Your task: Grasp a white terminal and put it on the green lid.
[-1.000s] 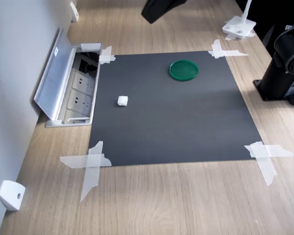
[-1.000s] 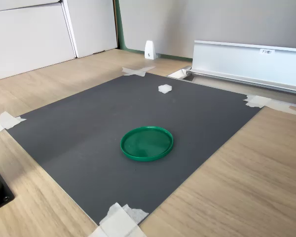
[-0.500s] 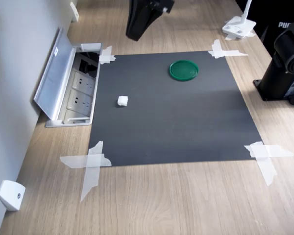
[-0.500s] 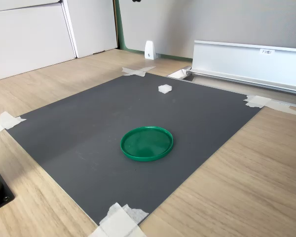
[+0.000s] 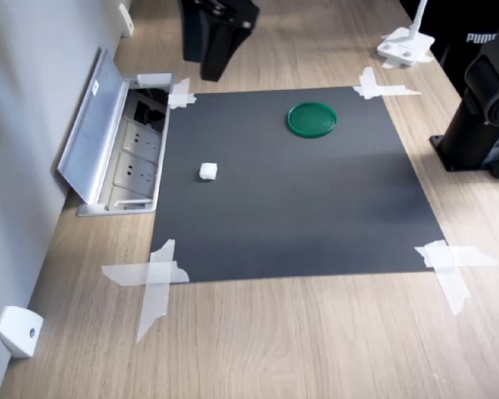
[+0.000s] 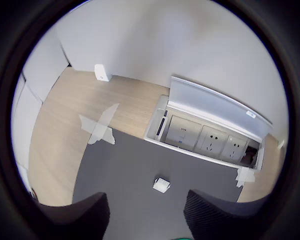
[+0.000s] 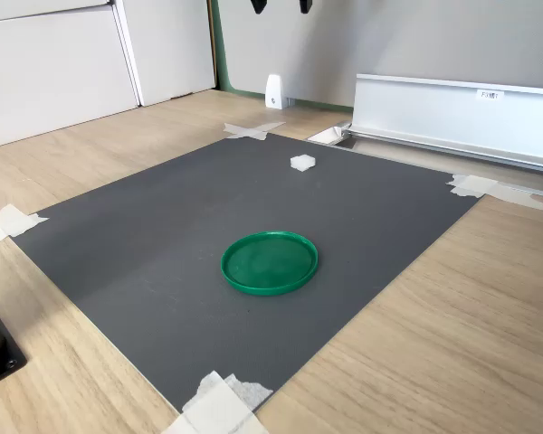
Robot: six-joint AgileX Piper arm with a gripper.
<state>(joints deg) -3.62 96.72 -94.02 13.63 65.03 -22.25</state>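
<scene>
Both exterior views show the green lid [image 5: 312, 119] [image 7: 270, 262] empty on the dark mat [image 5: 316, 199]. The white terminal [image 5: 208, 171] lies well apart. The gripper [image 6: 146, 215] hangs above, fingers spread, holding nothing.

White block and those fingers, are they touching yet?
Apart. In the wrist view the white block lies on the mat, with bare mat between it and both fingers.

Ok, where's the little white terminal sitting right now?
The white terminal lies on the dark mat, toward the first exterior view's left, near the open socket box and well apart from the green lid.
</scene>
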